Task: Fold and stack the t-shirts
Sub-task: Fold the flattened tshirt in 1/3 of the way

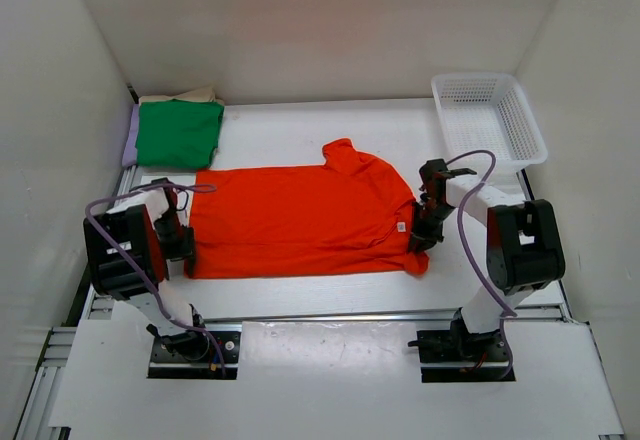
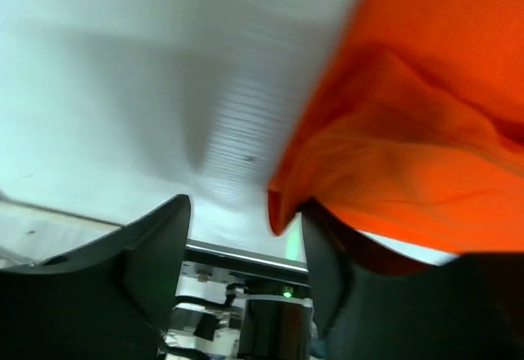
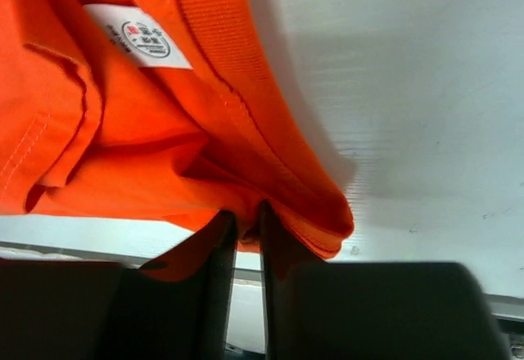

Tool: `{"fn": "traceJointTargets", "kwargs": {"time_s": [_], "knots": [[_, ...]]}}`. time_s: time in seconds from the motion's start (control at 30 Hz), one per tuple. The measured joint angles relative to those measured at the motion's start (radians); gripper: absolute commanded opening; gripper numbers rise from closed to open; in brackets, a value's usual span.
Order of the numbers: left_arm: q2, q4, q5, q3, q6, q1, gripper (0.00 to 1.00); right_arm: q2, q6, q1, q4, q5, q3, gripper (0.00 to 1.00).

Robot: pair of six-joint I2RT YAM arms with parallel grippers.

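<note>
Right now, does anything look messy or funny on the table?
A little. The orange t-shirt lies flat, but one sleeve pokes out past its far edge. In the back left stack, the lilac t-shirt and beige t-shirt peek out from under the green t-shirt, so the edges do not line up.

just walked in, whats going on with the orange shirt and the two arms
Two robot arms are folding t-shirts. The orange-red t-shirt lies spread on the table, with one arm at each end. The left gripper has its jaws open at the shirt's left edge. The right gripper has its jaws nearly together at the collar end; whether they grip the cloth is unclear. A folded green t-shirt tops the beige t-shirt and lilac t-shirt in the far left corner.
</note>
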Motion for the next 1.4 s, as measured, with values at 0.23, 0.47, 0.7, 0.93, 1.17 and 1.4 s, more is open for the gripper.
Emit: {"fn": "traceJointTargets", "kwargs": {"time_s": [0.23, 0.47, 0.7, 0.93, 1.17, 1.4], "knots": [[-0.058, 0.000, -0.203, 0.165, -0.003, -0.011, 0.70, -0.053, 0.017, 0.000, -0.011, 0.016, 0.018, 0.62], [-0.205, 0.044, -0.378, 0.407, -0.002, -0.304, 0.78, -0.242, 0.042, 0.000, -0.050, 0.036, 0.004, 0.66], [-0.108, 0.020, -0.268, 0.507, -0.003, -0.790, 0.76, -0.248, 0.100, -0.033, -0.017, 0.033, -0.146, 0.38], [0.218, 0.074, -0.057, 0.799, -0.002, -1.160, 0.74, -0.248, 0.179, -0.144, 0.083, 0.006, -0.236, 0.30], [0.410, 0.106, 0.024, 0.835, -0.003, -1.244, 0.63, -0.228, 0.206, -0.160, 0.156, -0.042, -0.286, 0.30], [0.483, 0.100, 0.084, 0.849, -0.003, -1.247, 0.66, -0.227, 0.211, -0.176, 0.177, -0.067, -0.306, 0.32]]}}
